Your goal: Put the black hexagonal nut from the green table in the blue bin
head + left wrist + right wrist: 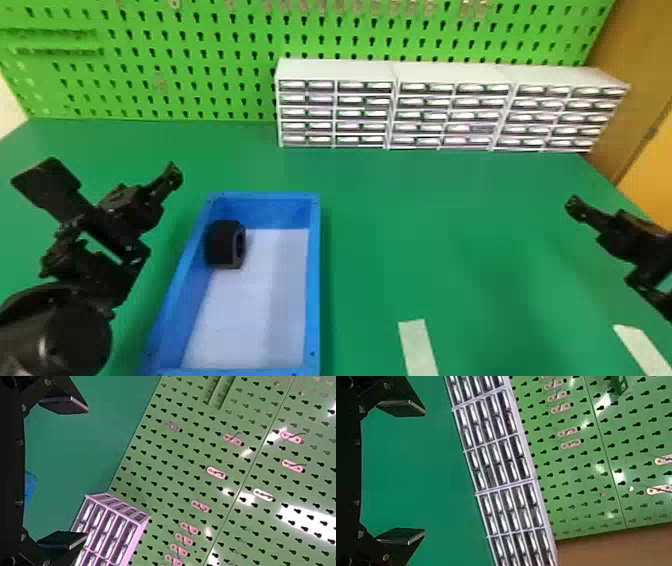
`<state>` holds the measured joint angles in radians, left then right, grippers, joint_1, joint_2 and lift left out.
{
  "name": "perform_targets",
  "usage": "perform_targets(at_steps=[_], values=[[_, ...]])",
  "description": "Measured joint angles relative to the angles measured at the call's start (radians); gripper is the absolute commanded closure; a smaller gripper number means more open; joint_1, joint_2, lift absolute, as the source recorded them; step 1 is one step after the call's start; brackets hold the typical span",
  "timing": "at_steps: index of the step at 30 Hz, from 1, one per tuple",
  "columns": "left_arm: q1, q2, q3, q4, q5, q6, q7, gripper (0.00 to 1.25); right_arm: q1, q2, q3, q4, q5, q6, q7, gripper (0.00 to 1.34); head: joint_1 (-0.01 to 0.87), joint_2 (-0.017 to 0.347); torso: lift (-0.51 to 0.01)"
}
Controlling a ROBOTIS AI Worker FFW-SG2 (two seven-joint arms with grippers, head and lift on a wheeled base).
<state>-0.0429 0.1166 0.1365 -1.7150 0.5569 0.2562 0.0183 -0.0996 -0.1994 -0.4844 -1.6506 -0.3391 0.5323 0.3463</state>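
In the head view, you had the black hexagonal nut (224, 245) inside the blue bin (315, 280), standing on its edge by the left wall, near the far end, its hole turned toward the right. The bin sat on the green surface (450, 225). Your left wrist view gave you pink-looking tags (216, 472) on the pegboard (186, 455), plus a corner of the drawer cabinets (109, 528); your right wrist view gave you a longer run of those drawers and a brown panel (613, 546).

Your left arm rose from the bottom left corner, its gripper (112, 172) raised left of the bin and aimed forward, fingers spread wide. Your right arm came in from the right edge, its gripper (637, 240) well apart from the bin, also facing forward with fingers spread wide
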Motion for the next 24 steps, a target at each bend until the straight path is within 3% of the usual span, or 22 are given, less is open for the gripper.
perform_targets(at_steps=[24], values=[[-0.002, 0.0, -0.002, 0.0, 0.0, 0.0, -0.001, 0.16, -0.004, -0.002, 0.003, 0.0, 0.002, 0.001, 0.002, 0.22, 0.692, 0.009, -0.097]])
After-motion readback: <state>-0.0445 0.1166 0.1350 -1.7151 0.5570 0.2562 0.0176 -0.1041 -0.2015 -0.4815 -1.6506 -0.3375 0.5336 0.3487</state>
